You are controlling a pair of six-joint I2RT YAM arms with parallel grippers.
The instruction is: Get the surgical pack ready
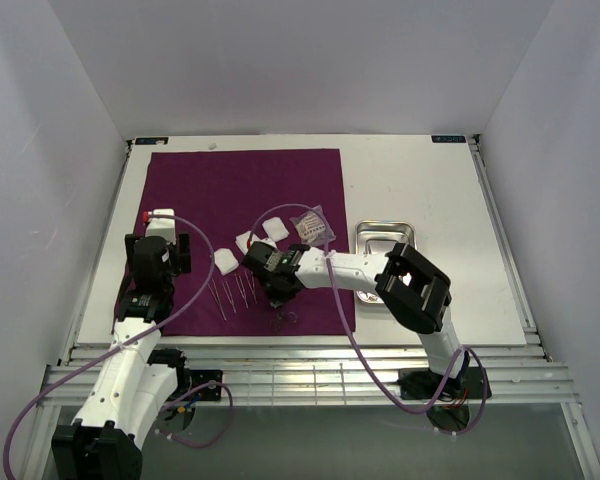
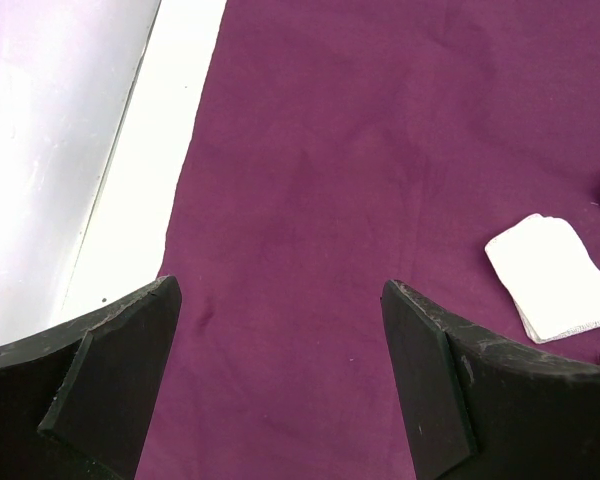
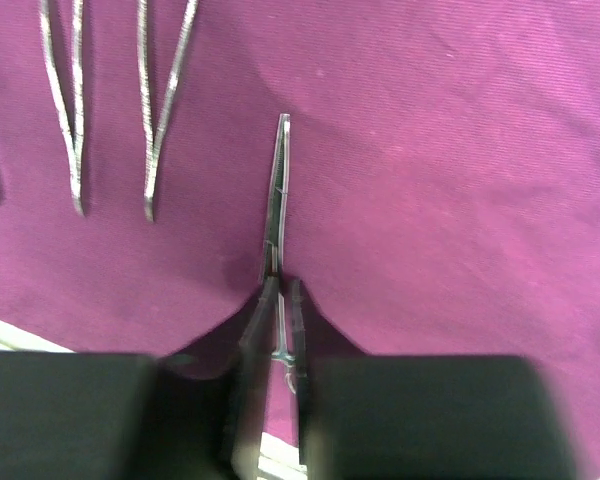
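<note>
Right tool [image 3: 280, 295] opening around a slim instrument [image 3: 278, 180], tip toward 12 o'clock, low over the cloth [image 3: 460, 150] spread on the desk [image 1: 430, 190]. Row [image 3: 75, 120] lies at 10 o'clock. Set it down parallel, just beside the row, not crossing. Left tool [image 2: 280, 290] wide apart, empty.

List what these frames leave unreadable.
- Right wrist: handle of the instrument hidden between fingers of the right gripper; type unclear.
- Top view: near part of the steel tray covered by the right arm.
- Top view: packet contents too small.
- Left wrist: gauze pad cut by the right edge.
</note>
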